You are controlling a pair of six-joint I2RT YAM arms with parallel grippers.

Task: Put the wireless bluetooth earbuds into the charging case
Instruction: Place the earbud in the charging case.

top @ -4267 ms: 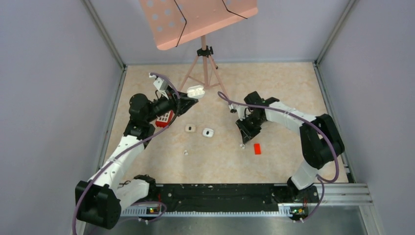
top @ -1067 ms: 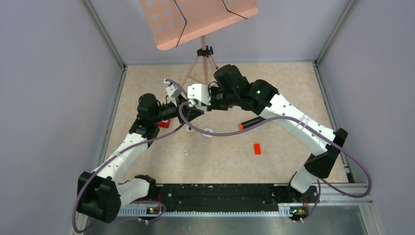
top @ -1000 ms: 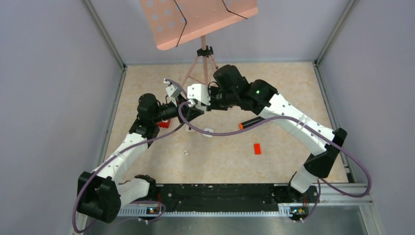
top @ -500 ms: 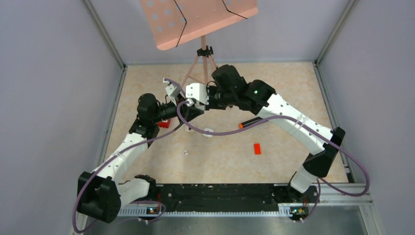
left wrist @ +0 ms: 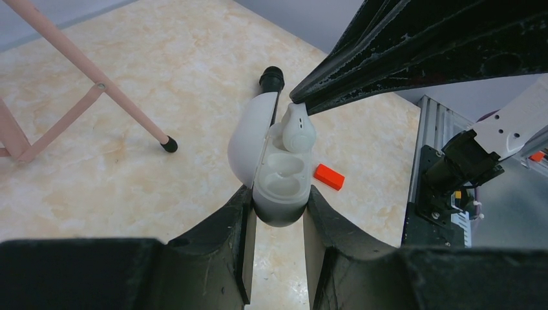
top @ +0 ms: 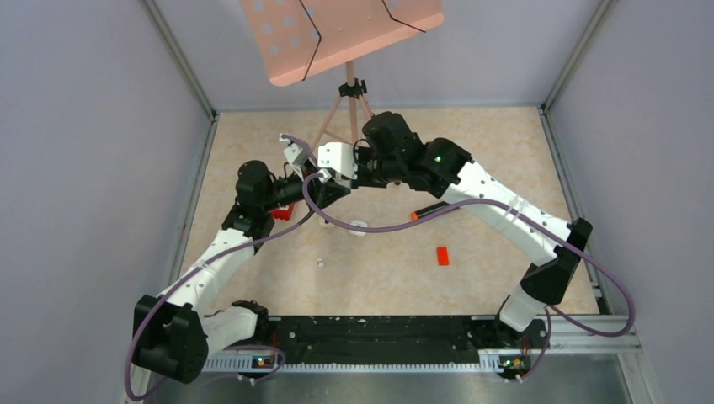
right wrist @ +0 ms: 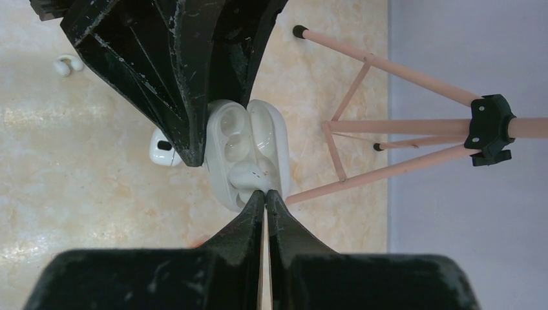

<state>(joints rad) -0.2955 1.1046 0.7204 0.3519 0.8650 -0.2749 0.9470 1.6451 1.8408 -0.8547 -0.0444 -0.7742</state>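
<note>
My left gripper (left wrist: 278, 201) is shut on the base of an open white charging case (left wrist: 279, 187), held up off the table with its lid (left wrist: 249, 139) swung left. My right gripper (right wrist: 265, 192) is shut on the stem of a white earbud (right wrist: 249, 174). In the left wrist view that earbud (left wrist: 298, 132) stands partly in the case's far socket, and the near socket is empty. In the top view both grippers meet at the case (top: 323, 178) near the stand's feet. A loose earbud (top: 319, 263) lies on the table.
A second case (top: 359, 227) lies on the table under the right arm's cable. A small red block (top: 442, 255) sits to the right, and a red object (top: 283, 211) lies under the left arm. The pink music stand's tripod (top: 354, 88) stands just behind the grippers.
Seconds ago the right gripper was low over the table; it has since come up to the held case. In the last second it edged slightly left, and the left arm held still.
</note>
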